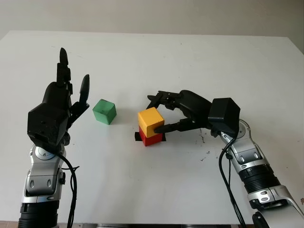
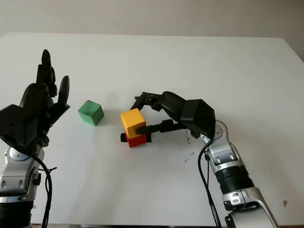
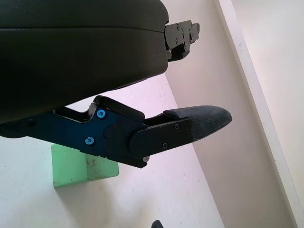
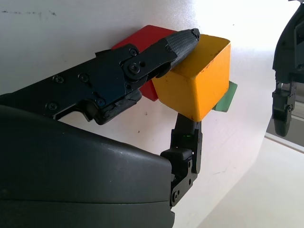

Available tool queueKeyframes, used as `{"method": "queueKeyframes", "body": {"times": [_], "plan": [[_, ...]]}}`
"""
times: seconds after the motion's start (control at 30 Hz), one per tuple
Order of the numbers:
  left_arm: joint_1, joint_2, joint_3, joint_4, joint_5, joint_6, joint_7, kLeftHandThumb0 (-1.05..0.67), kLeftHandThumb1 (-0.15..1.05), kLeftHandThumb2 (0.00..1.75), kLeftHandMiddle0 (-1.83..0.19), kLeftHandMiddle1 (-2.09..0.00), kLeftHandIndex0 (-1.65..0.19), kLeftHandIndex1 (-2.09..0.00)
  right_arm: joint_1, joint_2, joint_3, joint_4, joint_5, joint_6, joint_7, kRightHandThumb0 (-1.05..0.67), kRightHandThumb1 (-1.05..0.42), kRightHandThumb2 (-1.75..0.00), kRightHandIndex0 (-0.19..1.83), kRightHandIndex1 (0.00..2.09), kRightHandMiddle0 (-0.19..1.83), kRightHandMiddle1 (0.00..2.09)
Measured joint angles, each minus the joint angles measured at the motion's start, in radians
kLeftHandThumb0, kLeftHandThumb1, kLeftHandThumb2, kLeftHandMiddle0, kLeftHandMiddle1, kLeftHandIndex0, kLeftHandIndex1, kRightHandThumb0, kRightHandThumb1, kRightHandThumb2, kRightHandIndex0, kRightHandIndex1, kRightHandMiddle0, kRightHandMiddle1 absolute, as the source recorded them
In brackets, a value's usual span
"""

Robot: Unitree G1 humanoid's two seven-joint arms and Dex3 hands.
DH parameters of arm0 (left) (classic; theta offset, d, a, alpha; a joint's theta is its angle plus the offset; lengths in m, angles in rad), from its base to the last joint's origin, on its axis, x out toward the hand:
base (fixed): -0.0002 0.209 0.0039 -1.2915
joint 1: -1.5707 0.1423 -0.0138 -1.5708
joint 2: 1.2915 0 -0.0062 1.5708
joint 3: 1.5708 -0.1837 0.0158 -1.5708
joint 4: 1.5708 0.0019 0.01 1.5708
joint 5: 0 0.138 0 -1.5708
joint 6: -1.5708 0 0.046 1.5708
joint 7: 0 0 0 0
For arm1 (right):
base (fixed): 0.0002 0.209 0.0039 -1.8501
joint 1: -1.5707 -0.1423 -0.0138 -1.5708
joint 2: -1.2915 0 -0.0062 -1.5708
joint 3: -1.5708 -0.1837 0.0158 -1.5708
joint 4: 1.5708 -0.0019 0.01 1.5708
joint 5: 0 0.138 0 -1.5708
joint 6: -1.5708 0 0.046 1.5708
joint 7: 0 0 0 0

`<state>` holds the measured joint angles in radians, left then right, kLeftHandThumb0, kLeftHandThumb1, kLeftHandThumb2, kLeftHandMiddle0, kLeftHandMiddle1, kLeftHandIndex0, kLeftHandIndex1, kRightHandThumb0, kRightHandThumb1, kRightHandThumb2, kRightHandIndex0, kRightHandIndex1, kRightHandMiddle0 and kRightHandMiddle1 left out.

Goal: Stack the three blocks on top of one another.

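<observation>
I have the right robot hand [image 1: 159,114] clamped on the yellow block [image 1: 151,120], seated atop the red block [image 1: 151,138]. The green block [image 1: 104,111] waits on the desk [image 1: 199,61] beside my open left robot hand [image 1: 59,107].

You see both hands, the left hand [image 1: 59,102] and right hand [image 1: 187,111], in black shells with blue screws at finger joints; silver ribbed forearms trail black cables toward six o'clock.
</observation>
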<state>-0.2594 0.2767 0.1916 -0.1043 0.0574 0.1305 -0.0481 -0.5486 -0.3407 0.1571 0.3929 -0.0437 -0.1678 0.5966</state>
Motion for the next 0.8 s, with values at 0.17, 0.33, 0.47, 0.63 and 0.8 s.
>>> {"method": "queueKeyframes", "body": {"times": [0.17,0.33,0.47,0.63,0.8], "plan": [[0.000,0.000,0.000,0.000,-0.001,0.000,0.000,-0.66,1.05,0.64,0.19,-0.01,0.19,0.00,0.000,0.000,0.000,0.000,-0.004,-0.001,-0.007,-0.54,-0.94,-0.05,0.20,0.05,0.45,1.22],[0.000,0.000,0.000,0.000,0.000,0.000,-0.001,-0.67,1.05,0.65,0.19,0.00,0.19,0.00,0.000,0.000,0.000,0.000,-0.005,0.001,-0.010,-0.53,-0.94,-0.05,0.18,0.05,0.44,1.21],[0.000,0.000,0.000,0.000,0.000,0.000,-0.002,-0.66,1.05,0.65,0.19,0.00,0.19,0.00,0.000,0.002,0.000,0.000,-0.005,0.002,-0.013,-0.52,-0.94,-0.06,0.17,0.04,0.43,1.22],[0.000,0.000,0.000,0.000,0.001,0.000,-0.002,-0.67,1.05,0.65,0.19,-0.01,0.19,0.00,0.000,0.002,0.000,0.000,-0.009,0.002,-0.013,-0.58,-0.94,-0.05,0.18,0.05,0.39,1.21],[0.000,0.000,0.001,0.000,-0.001,0.000,-0.002,-0.66,1.05,0.65,0.19,0.00,0.19,0.00,-0.002,-0.008,0.016,-0.001,-0.039,0.024,0.012,-0.68,-0.87,-0.05,0.11,0.04,0.14,0.87]]}}
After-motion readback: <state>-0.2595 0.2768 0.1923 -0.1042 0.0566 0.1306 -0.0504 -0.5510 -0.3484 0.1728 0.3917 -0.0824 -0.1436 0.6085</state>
